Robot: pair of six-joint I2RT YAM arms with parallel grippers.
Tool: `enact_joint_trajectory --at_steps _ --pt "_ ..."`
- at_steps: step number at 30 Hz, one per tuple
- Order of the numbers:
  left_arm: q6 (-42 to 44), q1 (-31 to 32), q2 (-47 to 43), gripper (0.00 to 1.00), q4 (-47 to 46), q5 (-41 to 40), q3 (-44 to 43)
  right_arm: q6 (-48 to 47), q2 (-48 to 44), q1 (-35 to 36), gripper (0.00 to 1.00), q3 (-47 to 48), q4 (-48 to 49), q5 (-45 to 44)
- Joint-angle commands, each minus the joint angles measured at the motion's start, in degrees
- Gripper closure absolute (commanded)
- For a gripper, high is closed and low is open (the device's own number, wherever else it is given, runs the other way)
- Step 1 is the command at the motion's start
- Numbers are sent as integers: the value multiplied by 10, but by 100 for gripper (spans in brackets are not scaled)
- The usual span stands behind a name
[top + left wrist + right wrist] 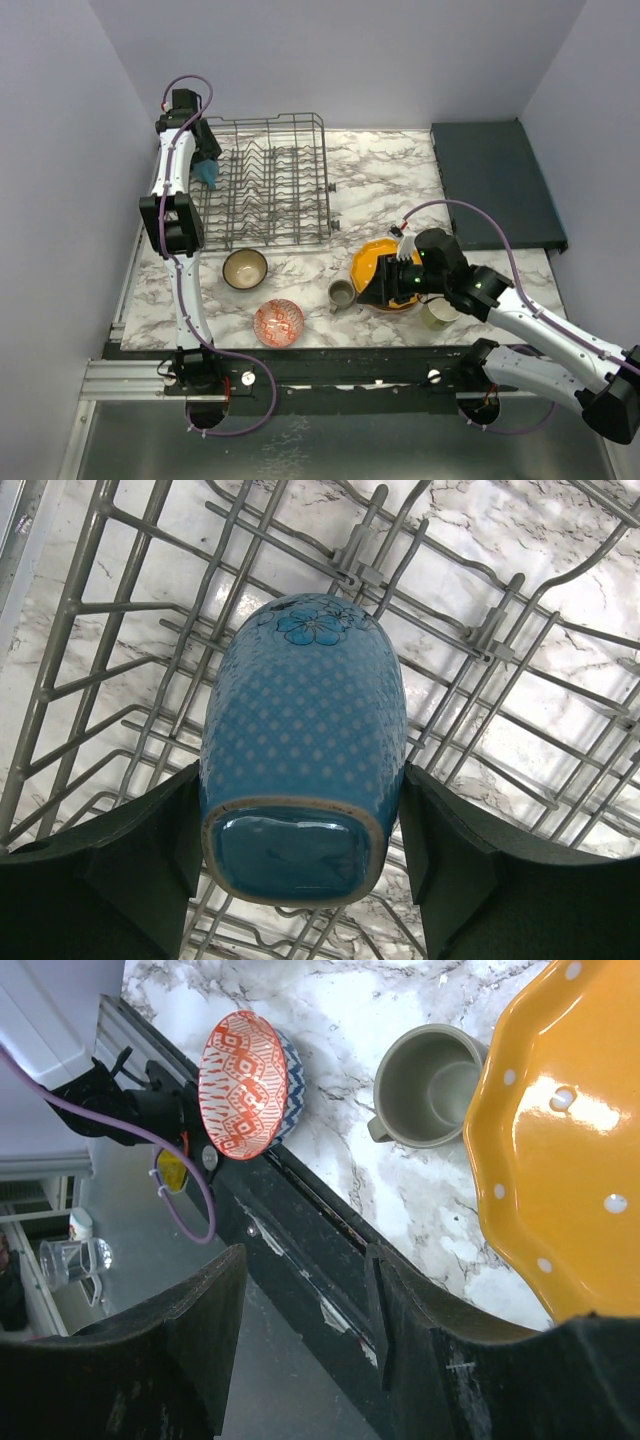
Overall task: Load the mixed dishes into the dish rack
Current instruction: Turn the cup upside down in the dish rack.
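At eleven o'clock on the table [390, 180] sits the dish rack [270, 180]; the orange plate [372, 262] lies toward five o'clock. The left gripper [300, 830] clamps the blue mug [300, 740] over the rack's nine o'clock edge. The right gripper [305, 1340], half-parted, grips nothing beside the plate.

Dish rack [268, 180] tines crowd blue mug [300, 740]; grey cup [341, 293] flanks orange plate [370, 262].

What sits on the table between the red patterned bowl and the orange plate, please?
A small grey cup stands between the bowl and the plate, nearer the plate; the top and right wrist views both show it.
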State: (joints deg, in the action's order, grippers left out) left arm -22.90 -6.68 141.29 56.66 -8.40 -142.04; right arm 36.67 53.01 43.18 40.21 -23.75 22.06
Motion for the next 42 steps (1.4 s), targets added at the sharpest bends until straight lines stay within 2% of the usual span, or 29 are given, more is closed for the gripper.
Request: enact_joint_trajectory --at_steps 1,4,7,9,16,37,42 --pt "6 -2 4 95 -12 -21 -28 11 0 3 43 -8 17 4" --pt "6 -4 9 89 -12 -20 -31 11 6 4 43 -8 18 6" --pt "3 -7 14 71 -13 -18 -35 11 10 4 42 -8 21 5" --pt "2 -7 17 63 -15 -16 -38 11 13 3 42 -9 21 4" --pt "2 -7 21 45 -17 -13 -45 12 21 3 40 -14 28 4" --pt "5 -9 22 12 -23 -6 -51 12 37 4 36 -17 40 15" --pt "5 -9 19 9 -25 -5 -52 14 36 3 35 -19 41 15"
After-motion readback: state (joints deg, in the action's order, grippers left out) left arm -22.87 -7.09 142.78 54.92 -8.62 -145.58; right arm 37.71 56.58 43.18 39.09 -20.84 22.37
